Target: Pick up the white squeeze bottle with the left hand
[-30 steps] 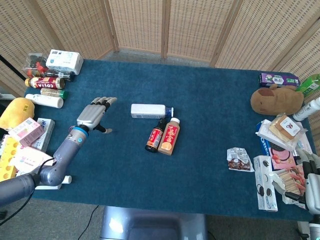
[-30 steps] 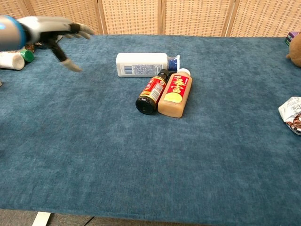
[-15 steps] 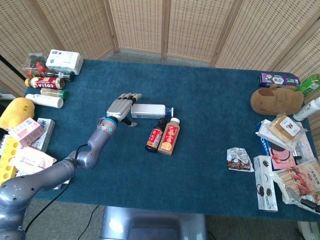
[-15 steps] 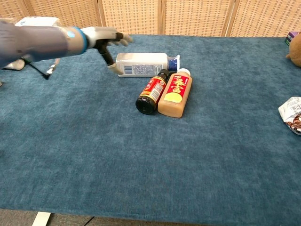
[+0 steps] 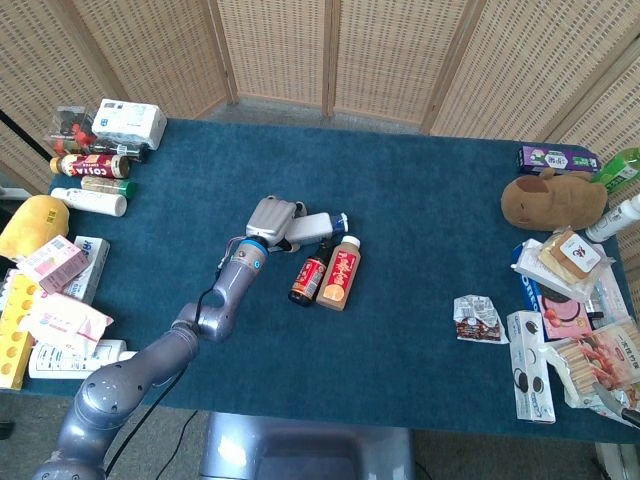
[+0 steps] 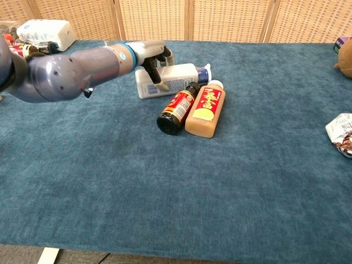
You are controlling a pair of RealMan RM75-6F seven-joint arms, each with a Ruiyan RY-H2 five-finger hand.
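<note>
In head view the left hand point(image 5: 275, 218), open beside it 0.5 s ago, is now closed round the white squeeze bottle point(image 5: 313, 227) w/ base end tilted, while in chest view the bottle, gripped mid-table, is judged ready for lifting.

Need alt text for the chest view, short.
The left hand wraps its fingers over a white squeeze bottle lying on a blue table. A dark sauce bottle and a tan drink bottle lie just beside it.
</note>
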